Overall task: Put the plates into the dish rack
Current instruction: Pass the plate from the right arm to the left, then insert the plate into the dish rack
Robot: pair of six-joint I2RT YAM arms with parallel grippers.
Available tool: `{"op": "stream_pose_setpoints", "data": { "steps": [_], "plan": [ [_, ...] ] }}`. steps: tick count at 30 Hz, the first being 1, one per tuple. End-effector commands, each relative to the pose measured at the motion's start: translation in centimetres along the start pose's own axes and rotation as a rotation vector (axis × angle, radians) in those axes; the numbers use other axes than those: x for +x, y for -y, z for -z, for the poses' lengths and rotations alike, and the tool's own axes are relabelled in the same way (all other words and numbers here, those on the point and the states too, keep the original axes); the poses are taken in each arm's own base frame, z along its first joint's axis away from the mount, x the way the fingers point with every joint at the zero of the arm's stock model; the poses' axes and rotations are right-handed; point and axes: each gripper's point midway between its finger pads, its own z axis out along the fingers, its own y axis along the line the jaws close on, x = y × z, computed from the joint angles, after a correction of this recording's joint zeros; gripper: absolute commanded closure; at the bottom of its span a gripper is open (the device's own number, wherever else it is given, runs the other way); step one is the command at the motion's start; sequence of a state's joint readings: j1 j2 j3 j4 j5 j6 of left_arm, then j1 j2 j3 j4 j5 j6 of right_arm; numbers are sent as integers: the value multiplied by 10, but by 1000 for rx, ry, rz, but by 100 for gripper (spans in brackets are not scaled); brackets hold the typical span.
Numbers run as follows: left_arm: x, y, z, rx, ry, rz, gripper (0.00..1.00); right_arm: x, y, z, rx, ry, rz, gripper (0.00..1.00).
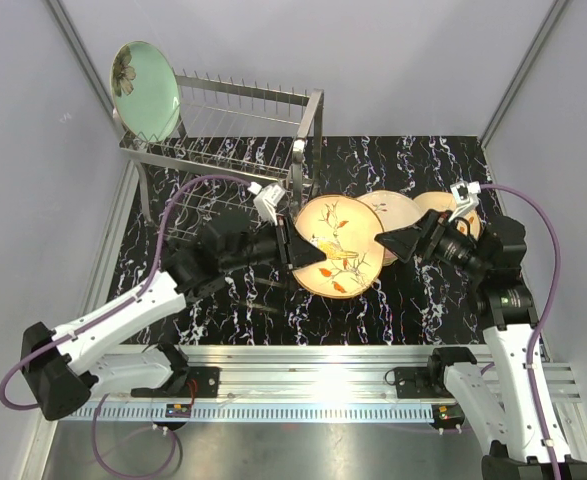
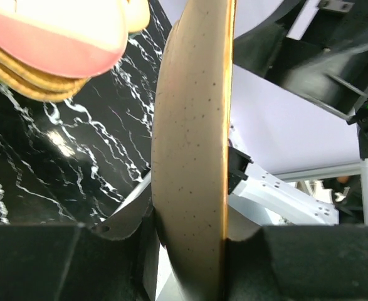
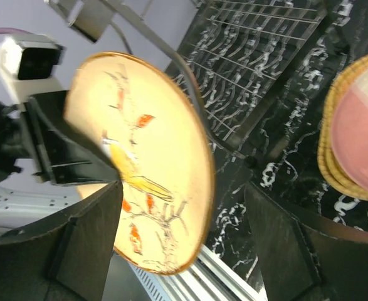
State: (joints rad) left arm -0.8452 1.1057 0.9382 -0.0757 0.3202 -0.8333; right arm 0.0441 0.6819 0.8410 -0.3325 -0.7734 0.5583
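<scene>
One black marbled mat [image 1: 413, 310] is seen covering the table. Two-tier wire dish rack [image 1: 238, 135] is stood at the mat's far left; part of its wire grid [image 3: 259, 37] is caught in the right wrist view. One mint-green plate [image 1: 145, 88] with a flower is stood on edge at the left end of the rack's top tier.

Beige floral plate [image 1: 338, 245] is held off the mat just in front of the rack's right end, between the two grippers, not in the rack. It is held nearly flat; its painted face [image 3: 146, 163] is turned toward the right wrist camera, and its speckled back and rim [image 2: 190, 157] are seen edge-on from the left wrist.

Behind it and to the right, a pink-cream plate [image 1: 398, 210] is laid flat on wicker plates [image 3: 326, 150] on the mat; the same pile [image 2: 52, 44] is seen at the top of the left wrist view. Another beige floral plate is partly hidden by the right arm beside it.

Left gripper [image 1: 295, 255] is clamped on the floral plate's left rim, the rim pinched between both fingers [image 2: 46, 263]. Right gripper [image 1: 388, 243] is placed at the plate's right rim with jaws spread wide; the fingers [image 3: 296, 251] are set either side of the rim, and nothing is gripped.
</scene>
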Motion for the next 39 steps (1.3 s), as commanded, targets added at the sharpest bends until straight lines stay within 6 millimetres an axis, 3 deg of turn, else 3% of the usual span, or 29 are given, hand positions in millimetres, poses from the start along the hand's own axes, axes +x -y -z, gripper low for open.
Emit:
{"op": "stream_pose_setpoints", "data": {
  "steps": [1, 3, 5, 6, 8, 9, 11, 12, 14, 15, 19, 20, 24, 29, 33, 34, 39],
  "plan": [
    [-74, 90, 41, 215, 257, -187, 100, -14, 8, 8, 106, 65, 68, 14],
    [-81, 99, 49, 224, 282, -250, 100, -19, 18, 14, 181, 109, 81, 14],
    [-86, 108, 60, 236, 302, -328, 100, -23, 16, 21, 197, 150, 105, 14],
    [-95, 123, 70, 263, 332, -366, 100, -26, 16, 23, 208, 167, 115, 14],
    [-98, 125, 79, 231, 328, -435, 100, -29, 12, 27, 211, 191, 126, 14],
    [-110, 137, 92, 231, 372, -461, 100, -31, 10, 29, 213, 199, 133, 14],
    [-119, 138, 102, 183, 404, -525, 100, -39, 4, 33, 215, 229, 148, 14],
    [-134, 148, 117, 163, 467, -549, 100, -43, 4, 35, 227, 247, 149, 14],
    [-146, 145, 128, 93, 507, -608, 100, -48, 0, 36, 222, 269, 158, 13],
    [-163, 150, 140, 47, 569, -618, 100, -50, -2, 36, 214, 272, 160, 12],
    [-194, 136, 160, -163, 637, -695, 100, -53, -8, 29, 168, 264, 148, 12],
    [-206, 144, 174, -188, 682, -714, 100, -53, -9, 27, 154, 257, 148, 12],
    [-245, 143, 217, -401, 829, -803, 100, -50, -2, 15, 134, 215, 130, 12],
    [-275, 152, 245, -555, 913, -948, 100, -41, 0, 2, 71, 176, 100, 12],
    [-305, 133, 243, -722, 913, -994, 100, -32, 8, -5, 61, 142, 65, 13],
    [-324, 122, 248, -719, 923, -943, 100, -31, 8, -7, 48, 142, 54, 13],
    [-353, 94, 245, -730, 907, -933, 100, -27, 11, -13, 31, 118, 29, 13]
  ]
}}
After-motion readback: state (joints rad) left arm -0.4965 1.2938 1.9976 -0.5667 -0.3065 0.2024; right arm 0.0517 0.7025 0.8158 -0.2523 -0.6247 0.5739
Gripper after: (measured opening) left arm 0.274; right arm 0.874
